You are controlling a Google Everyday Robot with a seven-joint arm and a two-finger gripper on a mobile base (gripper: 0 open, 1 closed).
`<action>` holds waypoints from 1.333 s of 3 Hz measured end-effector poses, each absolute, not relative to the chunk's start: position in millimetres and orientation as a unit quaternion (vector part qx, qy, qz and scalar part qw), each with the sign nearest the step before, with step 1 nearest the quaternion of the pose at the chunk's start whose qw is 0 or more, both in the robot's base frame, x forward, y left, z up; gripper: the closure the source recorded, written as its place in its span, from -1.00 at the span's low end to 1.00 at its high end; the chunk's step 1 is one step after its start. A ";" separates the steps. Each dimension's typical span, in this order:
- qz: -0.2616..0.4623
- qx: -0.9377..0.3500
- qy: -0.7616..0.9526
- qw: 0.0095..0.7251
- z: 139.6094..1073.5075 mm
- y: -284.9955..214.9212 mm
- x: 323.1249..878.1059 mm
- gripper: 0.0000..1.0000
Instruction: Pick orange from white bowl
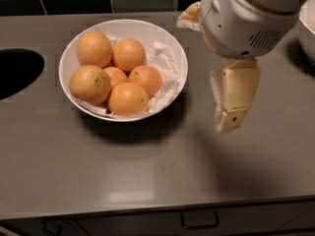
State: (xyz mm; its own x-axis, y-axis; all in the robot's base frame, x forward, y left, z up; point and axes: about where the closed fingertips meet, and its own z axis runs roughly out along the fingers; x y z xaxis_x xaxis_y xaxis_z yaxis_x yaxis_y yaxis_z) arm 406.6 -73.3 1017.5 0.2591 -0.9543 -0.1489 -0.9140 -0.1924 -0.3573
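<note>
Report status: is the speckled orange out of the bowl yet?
Done: nothing visible; the large pale dimpled orange sits in the wide glossy white bowl among five other fruits. In hand: the robot's hand hangs over the grey counter, right of the bowl, nothing seen in it. Left: reach over, grasp, lift out.

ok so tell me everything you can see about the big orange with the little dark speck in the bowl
The orange is large, round and pale yellow-orange, with dimpled skin and a small dark speck on its upper right side. It looks whole and sits at the left front of the white bowl, close to the rim, on crumpled paper. Other fruit crowd against its back and right. The gripper hangs over the counter right of the bowl, not touching it.
</note>
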 end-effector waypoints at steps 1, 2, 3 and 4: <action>-0.064 -0.771 0.601 0.201 1029.3 -68.0 401.1 -1.00; -0.068 -0.787 0.578 0.205 1037.5 -51.8 398.9 -1.00; -0.057 -0.835 0.503 0.217 1043.6 12.3 402.3 -1.00; -0.057 -0.835 0.503 0.217 1043.8 12.4 402.2 -1.00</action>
